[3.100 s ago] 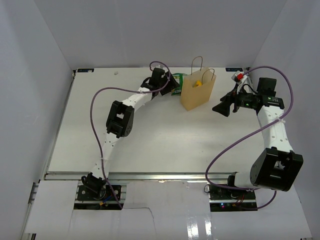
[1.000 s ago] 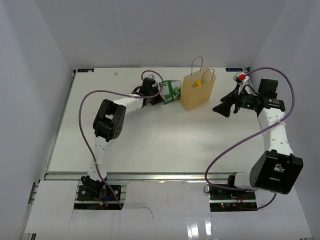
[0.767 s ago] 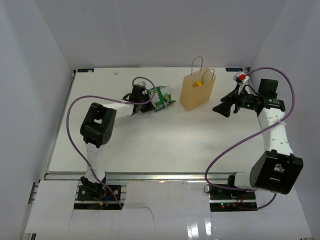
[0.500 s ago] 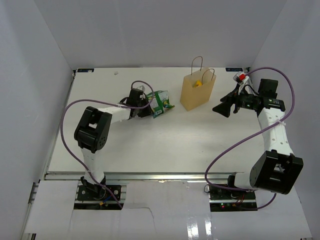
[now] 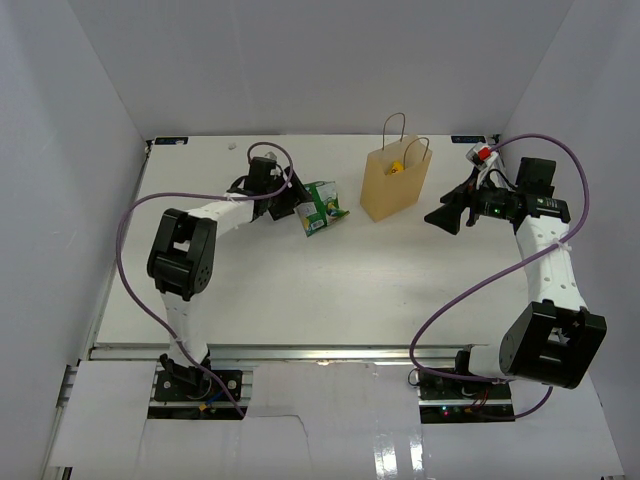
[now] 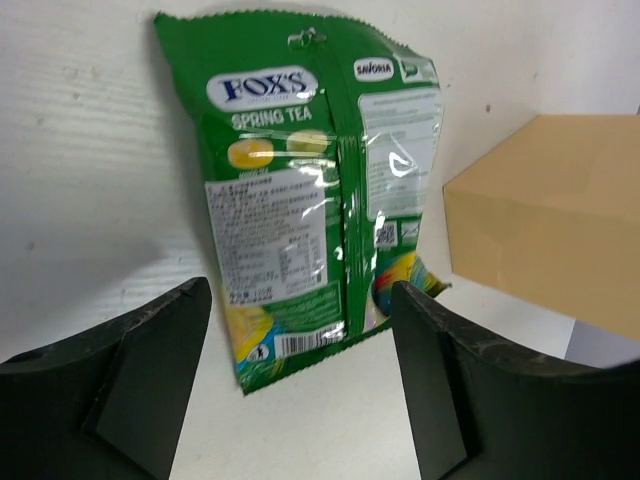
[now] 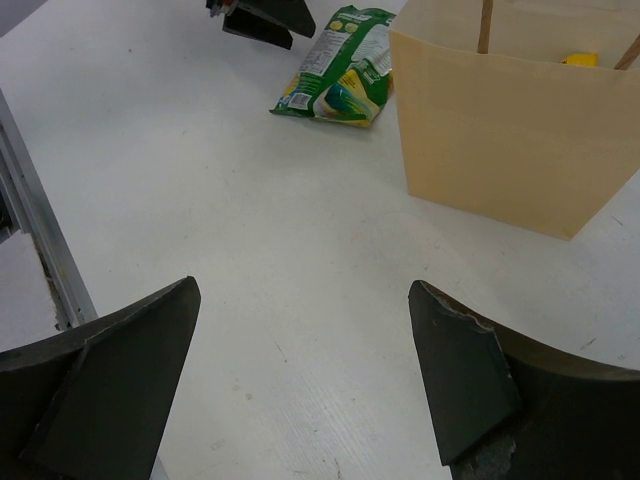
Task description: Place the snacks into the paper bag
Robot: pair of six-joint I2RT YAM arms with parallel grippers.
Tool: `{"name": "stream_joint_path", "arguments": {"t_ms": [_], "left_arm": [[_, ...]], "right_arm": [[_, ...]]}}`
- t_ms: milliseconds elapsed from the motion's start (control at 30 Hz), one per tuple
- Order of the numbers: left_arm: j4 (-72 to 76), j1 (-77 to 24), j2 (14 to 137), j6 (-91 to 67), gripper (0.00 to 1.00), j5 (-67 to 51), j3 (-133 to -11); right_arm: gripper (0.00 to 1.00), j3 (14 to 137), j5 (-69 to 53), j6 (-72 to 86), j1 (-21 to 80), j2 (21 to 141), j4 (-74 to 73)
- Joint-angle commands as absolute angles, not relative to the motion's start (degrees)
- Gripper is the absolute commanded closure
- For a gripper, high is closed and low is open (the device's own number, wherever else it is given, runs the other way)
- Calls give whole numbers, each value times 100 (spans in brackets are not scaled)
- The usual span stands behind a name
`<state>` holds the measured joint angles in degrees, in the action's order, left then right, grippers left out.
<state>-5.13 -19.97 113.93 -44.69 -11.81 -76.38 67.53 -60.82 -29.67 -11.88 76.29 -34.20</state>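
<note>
Left gripper (image 6: 300, 300), wide, apparently freed one green pouch (image 6: 300, 200); right gripper (image 7: 302, 290) wide; one bag (image 5: 397, 192).

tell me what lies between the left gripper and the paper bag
The green pouch lies flat on the table between the open left gripper and the paper bag. Nothing else lies there. The left wrist view shows it best, and the top view confirms it.

The left wrist view's right edge cuts off the paper bag (image 6: 545, 225).

surface: white table (image 5: 300, 290) | on it: green pouch (image 5: 319, 206) lying flat, just beside upright paper bag (image 5: 396, 188)
</note>
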Motion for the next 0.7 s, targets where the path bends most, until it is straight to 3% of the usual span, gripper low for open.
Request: {"name": "stream_joint_path", "arguments": {"t_ms": [0,433,667], "left_arm": [[-957,-2013,11653,-4711,17,-1284,-8173],[-1670,-2057,12392,-4702,19,-1370,-8859],[-1556,-2101,12709,-4597,40,-1723,-9026]], "right_arm": [[9,6864,-6232,-2883,-1169,7515,-3270],[9,6794,-6240,-2769,-1169,7506,-3147],[9,6803,-6231,-2769,-1169,7488,-3155]]}}
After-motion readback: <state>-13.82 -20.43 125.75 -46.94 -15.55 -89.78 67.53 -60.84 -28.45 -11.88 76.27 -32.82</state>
